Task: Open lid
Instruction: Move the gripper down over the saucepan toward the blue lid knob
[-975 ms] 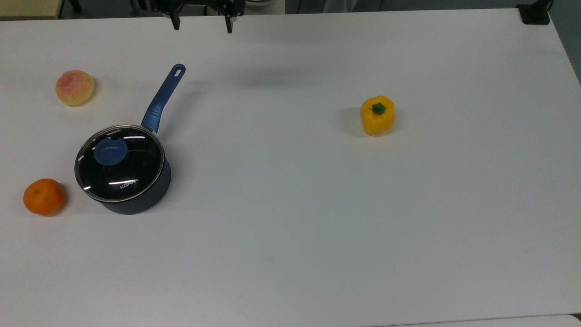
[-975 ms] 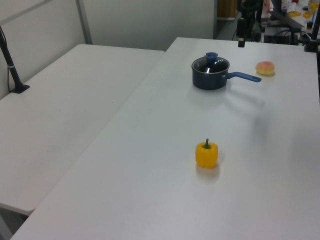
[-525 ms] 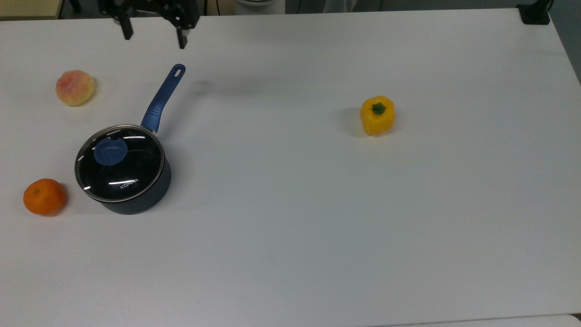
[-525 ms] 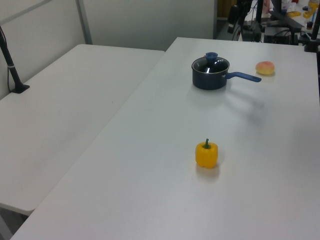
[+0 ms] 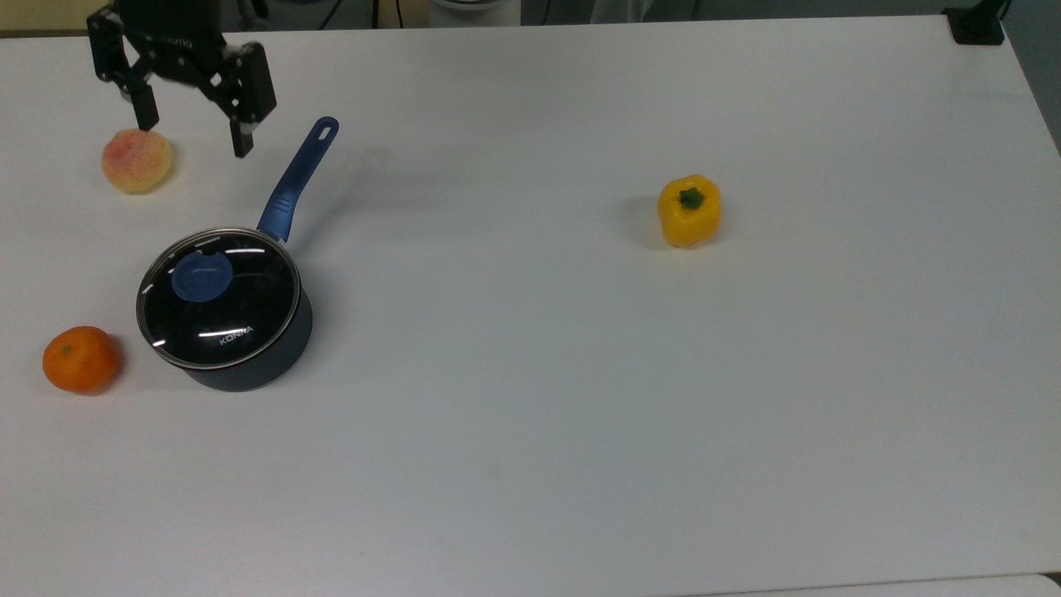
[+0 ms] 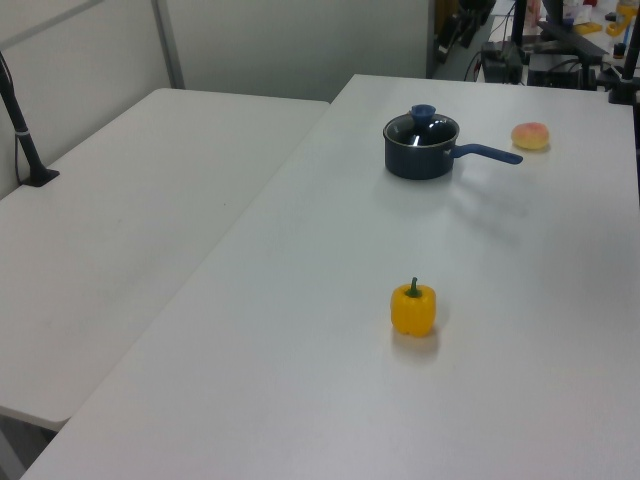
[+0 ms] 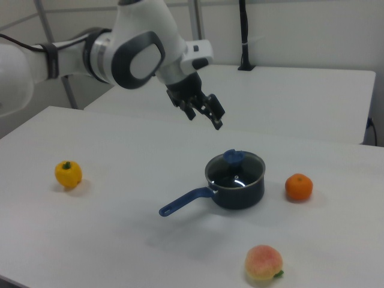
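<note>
Well below the fingers (image 5: 240, 137): lid (image 5: 218, 297).

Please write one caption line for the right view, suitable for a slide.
White robot arm's open black claw hovers above the round clear glass lid with blue knob, resting on the dark blue-handled saucepan.

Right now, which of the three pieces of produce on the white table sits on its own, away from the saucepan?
The yellow bell pepper: it stands alone, while the pink-yellow peach and the orange mandarin flank the lidded saucepan.
</note>
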Robot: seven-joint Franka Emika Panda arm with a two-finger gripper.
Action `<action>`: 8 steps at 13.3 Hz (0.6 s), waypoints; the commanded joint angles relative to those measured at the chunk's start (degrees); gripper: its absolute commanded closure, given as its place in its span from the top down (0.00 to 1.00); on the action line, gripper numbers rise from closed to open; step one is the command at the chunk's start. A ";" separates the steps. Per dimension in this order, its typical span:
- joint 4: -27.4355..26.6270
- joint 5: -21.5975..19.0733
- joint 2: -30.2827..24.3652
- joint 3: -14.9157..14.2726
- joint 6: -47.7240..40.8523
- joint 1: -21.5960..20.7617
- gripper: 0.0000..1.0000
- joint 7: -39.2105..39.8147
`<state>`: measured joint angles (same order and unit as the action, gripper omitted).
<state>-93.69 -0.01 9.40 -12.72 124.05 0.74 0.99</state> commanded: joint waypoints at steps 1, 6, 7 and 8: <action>0.26 0.28 4.73 -0.11 5.65 0.49 1.00 0.77; 0.44 1.32 10.45 -0.11 10.94 0.92 1.00 0.59; 0.52 1.94 11.68 -0.11 11.90 1.01 1.00 0.59; 0.52 2.03 12.65 -0.11 13.74 1.19 1.00 0.51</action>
<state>-93.62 0.93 20.25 -12.71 134.61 1.49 0.99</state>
